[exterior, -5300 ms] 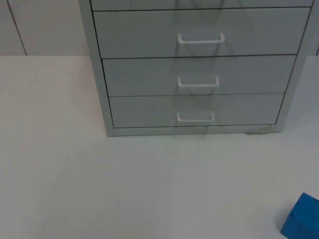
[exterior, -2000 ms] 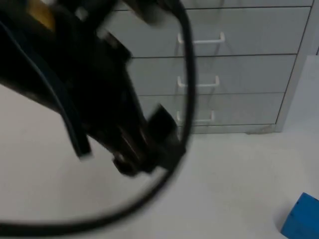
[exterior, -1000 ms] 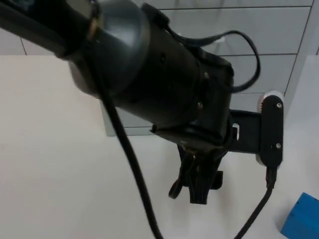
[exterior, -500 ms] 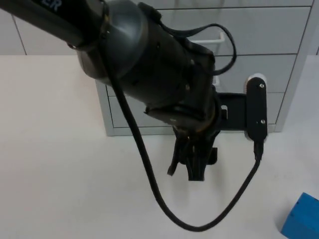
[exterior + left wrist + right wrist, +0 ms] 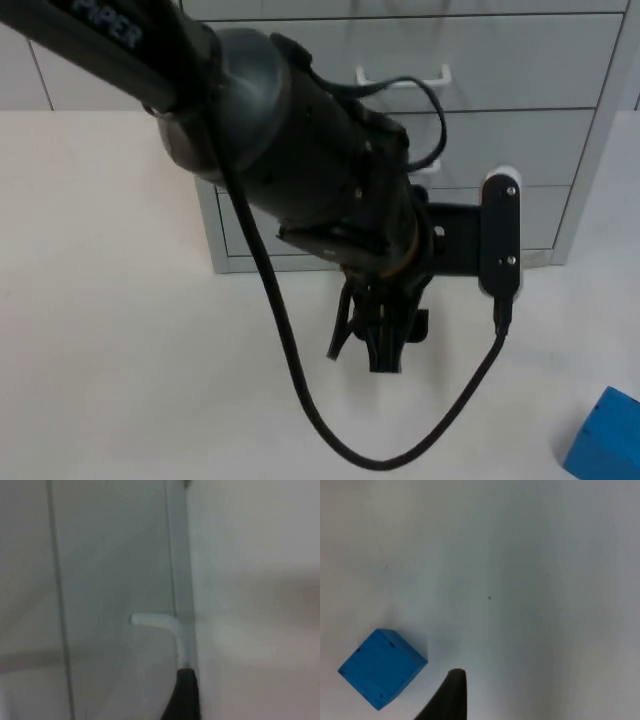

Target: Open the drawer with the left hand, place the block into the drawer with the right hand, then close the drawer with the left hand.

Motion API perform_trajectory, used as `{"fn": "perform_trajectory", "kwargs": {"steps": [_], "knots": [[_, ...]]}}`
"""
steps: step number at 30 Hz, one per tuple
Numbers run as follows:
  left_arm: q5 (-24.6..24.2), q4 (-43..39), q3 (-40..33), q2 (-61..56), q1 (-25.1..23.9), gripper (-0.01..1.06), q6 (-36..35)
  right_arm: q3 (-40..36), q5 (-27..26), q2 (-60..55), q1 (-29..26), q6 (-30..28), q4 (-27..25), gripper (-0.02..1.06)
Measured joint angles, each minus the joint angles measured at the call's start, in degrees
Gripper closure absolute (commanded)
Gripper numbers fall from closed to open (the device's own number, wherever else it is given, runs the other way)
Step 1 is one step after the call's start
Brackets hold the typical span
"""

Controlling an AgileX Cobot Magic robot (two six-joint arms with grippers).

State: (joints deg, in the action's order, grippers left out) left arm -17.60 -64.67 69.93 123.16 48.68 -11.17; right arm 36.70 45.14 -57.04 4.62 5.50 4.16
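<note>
Grey cabinet [image 5: 580, 70] fills the frame's top, drawers shut. Left end effector [image 5: 378, 335], fingers apart, hangs low at centre by the bottom handle [image 5: 165, 622], likely to hook it. Block [image 5: 603, 440] sits lower right on the table [image 5: 120, 350]; right end effector [image 5: 447, 700] waits beside it, state untellable.

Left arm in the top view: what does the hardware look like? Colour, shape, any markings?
The left arm is black, with a thick rounded dark grey joint housing. Pale lettering on its upper link reads roughly "PIPER". The left gripper has slim black fingers. In the right wrist view, the right gripper's one tapered black fingertip stands beside the blue block.
</note>
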Motion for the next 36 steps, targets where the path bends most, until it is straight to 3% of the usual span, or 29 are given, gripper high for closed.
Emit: {"fn": "perform_trajectory", "kwargs": {"steps": [10,18,21,23,24,27,36], "knots": [[-0.01,-0.64,3.37,2.72,-0.63,0.35,-0.35,0.00,-0.03,0.00,0.00,0.00,-0.11,-0.01],[-1.52,-0.85,5.57,5.10,-0.63,0.43,-0.46,0.00,-0.03,0.00,0.00,0.24,-0.11,-0.01],[-2.23,-1.69,6.34,5.56,-0.63,0.61,-1.08,0.00,-0.03,0.00,0.00,0.24,-0.61,-0.01],[-2.46,-2.24,6.63,5.69,-0.63,0.79,-1.36,0.00,-0.03,0.00,0.00,0.24,-0.71,-0.01],[-2.46,-2.64,6.77,5.77,-0.63,0.79,-1.49,0.00,-0.03,0.00,0.00,0.24,-0.97,-0.01],[-2.50,-3.20,7.29,5.77,-1.10,1.05,-2.55,0.00,-0.03,0.00,0.00,0.24,-1.09,-0.01],[-3.49,0.08,7.49,5.77,-1.10,1.05,-2.38,0.00,-0.03,0.00,0.00,0.24,-1.09,-0.01]]}}
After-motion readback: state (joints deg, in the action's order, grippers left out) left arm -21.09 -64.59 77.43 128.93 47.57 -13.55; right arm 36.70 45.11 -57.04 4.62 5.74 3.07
